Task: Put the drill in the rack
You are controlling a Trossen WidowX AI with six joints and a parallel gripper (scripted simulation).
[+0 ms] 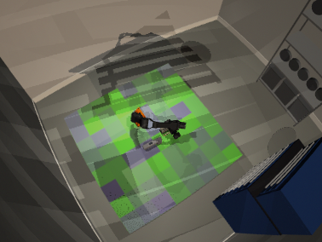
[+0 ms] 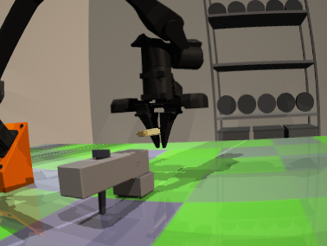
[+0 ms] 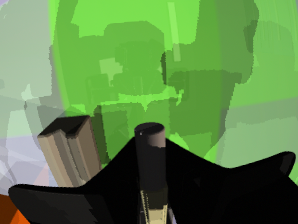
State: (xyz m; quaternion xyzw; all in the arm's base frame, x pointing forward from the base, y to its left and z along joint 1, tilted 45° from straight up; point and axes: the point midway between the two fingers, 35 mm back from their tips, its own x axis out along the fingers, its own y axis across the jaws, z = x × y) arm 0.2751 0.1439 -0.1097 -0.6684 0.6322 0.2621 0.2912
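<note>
My gripper (image 2: 161, 145) (image 3: 146, 141) is shut on the drill, above and behind the right end of the long grey housing in the exterior view. The drill's brass part (image 2: 148, 132) (image 3: 155, 212) points left there. A dark round end (image 3: 150, 137) shows between the fingers in the wrist view. The drill is clear of the housing (image 2: 110, 170) (image 1: 152, 144). The key's black cap (image 2: 101, 153) sits on top, and its dark pin (image 2: 102, 203) sticks out below. A smaller grey block (image 2: 135, 185) is partly hidden under the housing's right end; I cannot tell whether it is the rack.
A notched grey-brown block (image 3: 70, 147) stands left of the fingers in the wrist view. The orange arm base (image 2: 16, 162) (image 1: 140, 112) is at the left in the exterior view. Shelving (image 2: 261, 66) and blue bins (image 1: 243, 213) stand beyond the green patterned surface (image 1: 187, 164).
</note>
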